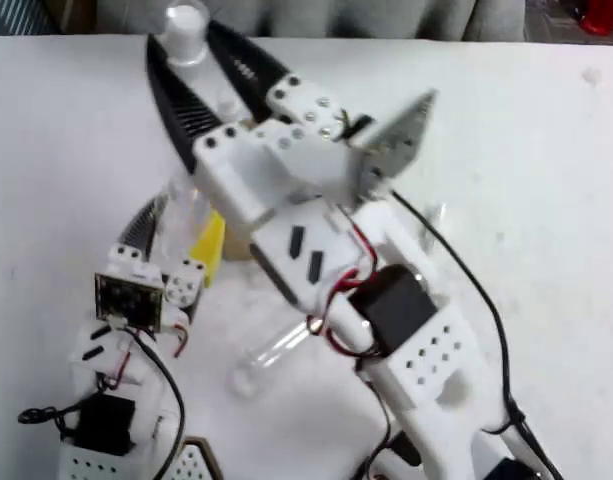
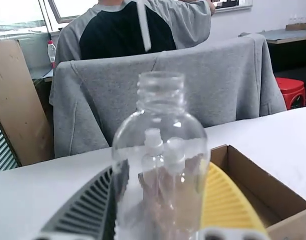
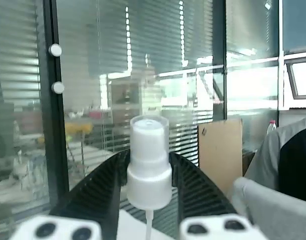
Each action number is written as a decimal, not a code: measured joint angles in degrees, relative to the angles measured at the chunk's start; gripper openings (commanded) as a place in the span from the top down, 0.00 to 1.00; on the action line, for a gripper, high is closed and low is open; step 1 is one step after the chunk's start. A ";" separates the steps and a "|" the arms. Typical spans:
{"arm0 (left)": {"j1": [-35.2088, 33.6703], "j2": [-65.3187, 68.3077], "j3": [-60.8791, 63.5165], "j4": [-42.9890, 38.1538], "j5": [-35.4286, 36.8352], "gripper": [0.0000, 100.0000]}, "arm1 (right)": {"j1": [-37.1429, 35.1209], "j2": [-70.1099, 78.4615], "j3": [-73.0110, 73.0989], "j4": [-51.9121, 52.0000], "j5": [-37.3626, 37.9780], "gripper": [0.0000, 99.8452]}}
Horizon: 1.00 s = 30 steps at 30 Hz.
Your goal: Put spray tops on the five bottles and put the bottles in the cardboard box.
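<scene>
My left gripper (image 2: pixel 162 172) is shut on a clear bottle (image 2: pixel 160 145) with a bare threaded neck, held upright between a grey finger and a yellow one. In the high view this bottle (image 1: pixel 183 205) stands at the left of the table in the left gripper (image 1: pixel 184 228). My right gripper (image 3: pixel 149 157) is shut on a white spray top (image 3: pixel 149 160), whose thin tube hangs down between the black fingers. From above, the spray top (image 1: pixel 184 25) and right gripper (image 1: pixel 186 55) are near the far table edge, beyond the bottle. The open cardboard box (image 2: pixel 257 185) sits just behind the bottle.
A clear bottle (image 1: pixel 271 352) lies on its side on the white table, partly under the right arm. White spray tops show blurred through the held bottle. A grey-covered chair back (image 2: pixel 232 85) lines the far edge. The table's right side is bare.
</scene>
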 measured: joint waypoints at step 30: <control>0.00 0.00 2.81 0.00 0.00 0.98 | 0.09 8.35 -18.64 21.80 -6.15 0.98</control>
